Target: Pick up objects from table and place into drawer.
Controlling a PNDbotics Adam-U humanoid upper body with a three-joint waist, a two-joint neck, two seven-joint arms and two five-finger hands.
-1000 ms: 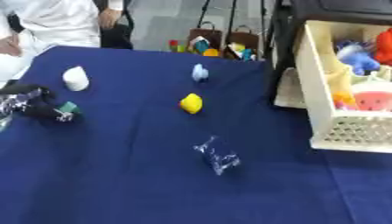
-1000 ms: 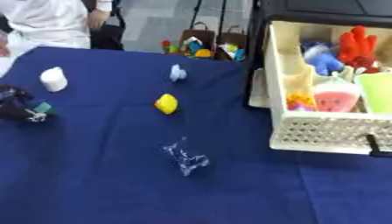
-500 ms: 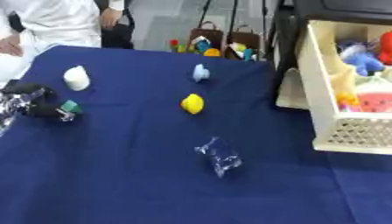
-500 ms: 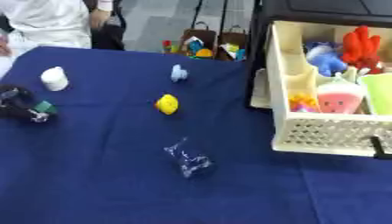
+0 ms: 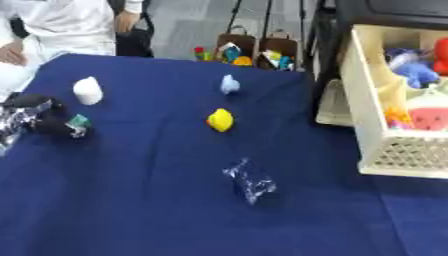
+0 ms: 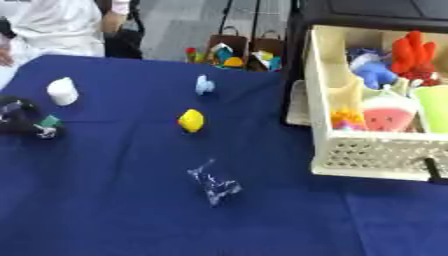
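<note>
Near the table's left edge lies my left hand [image 5: 35,114], black with silver parts, and a small teal object [image 5: 79,121] touches its right side. Further back on the blue cloth stands a white object [image 5: 87,91]. A pale blue object [image 5: 229,84] and a yellow object [image 5: 220,120] lie mid-table. Nearer to me is a crumpled clear wrapper [image 5: 251,181]. The cream drawer [image 6: 367,157] stands open at the right and holds a blue toy, a red toy, a watermelon-slice toy and a green cup. My right hand shows in neither view.
The drawer belongs to a black cabinet [image 6: 367,12] at the back right. Beyond the table's far edge are two bags of colourful toys [image 5: 254,50] and a person in white [image 5: 61,22]. Bare blue cloth fills the front of the table [image 5: 131,220].
The pictures have shifted only slightly with the head. My left hand and the objects on the cloth keep their places.
</note>
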